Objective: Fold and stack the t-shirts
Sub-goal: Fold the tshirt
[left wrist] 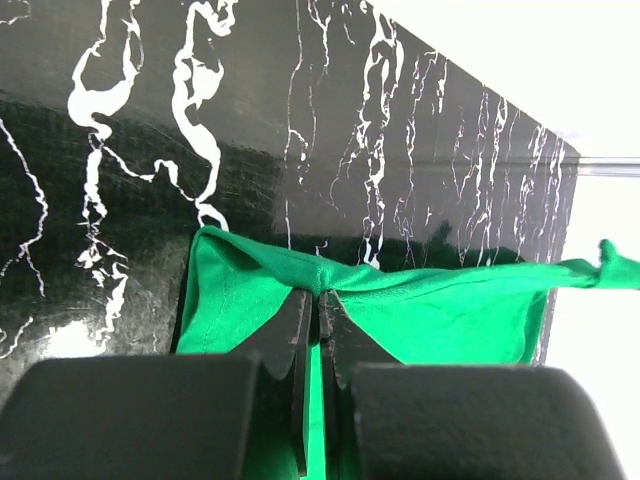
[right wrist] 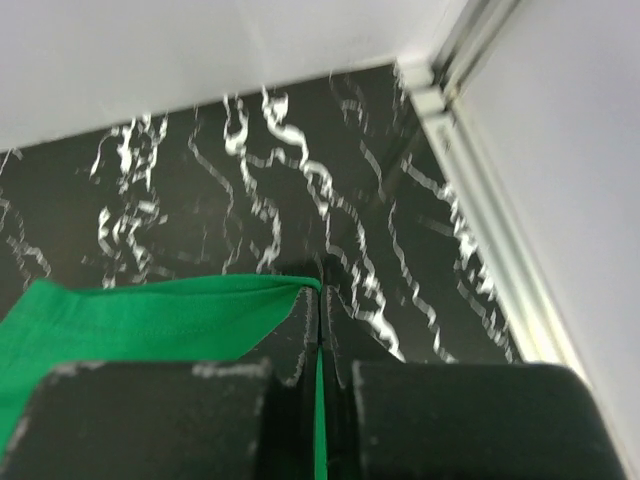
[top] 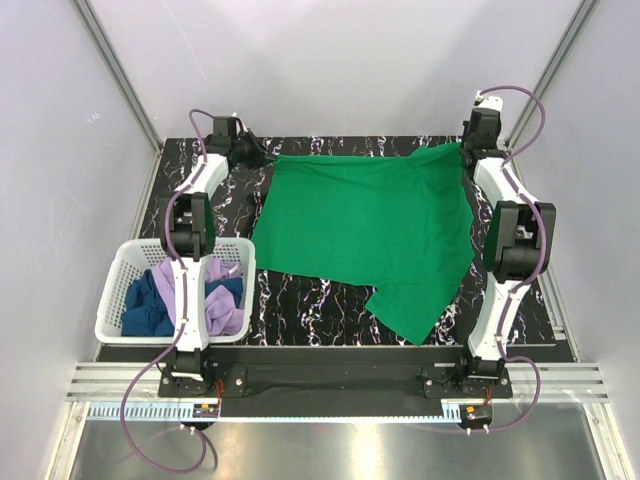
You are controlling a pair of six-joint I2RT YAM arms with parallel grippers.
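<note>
Grips the green t-shirt (top: pixel 370 235) at its two far corners. Clamps the left pincer (left wrist: pixel 318 298) on the far-left corner, jaws pressed together with a thin fold of green cloth between them, low over the black marbled surface (top: pixel 310 300). Clamps the right pincer (right wrist: pixel 319 293) on the far-right corner in the same way, jaws together on the cloth's edge. Shows the shirt spread open over the middle of the surface, its far edge stretched between the two pincers and one sleeve trailing toward the near edge on the right side. Shows a white lattice basket (top: pixel 115 290) at the near left of the surface. Holds in that basket the lilac t-shirt (top: pixel 225 315) and the dark blue t-shirt (top: pixel 145 305), both crumpled, bundled together and partly hidden behind the left arm (top: pixel 190 225).
</note>
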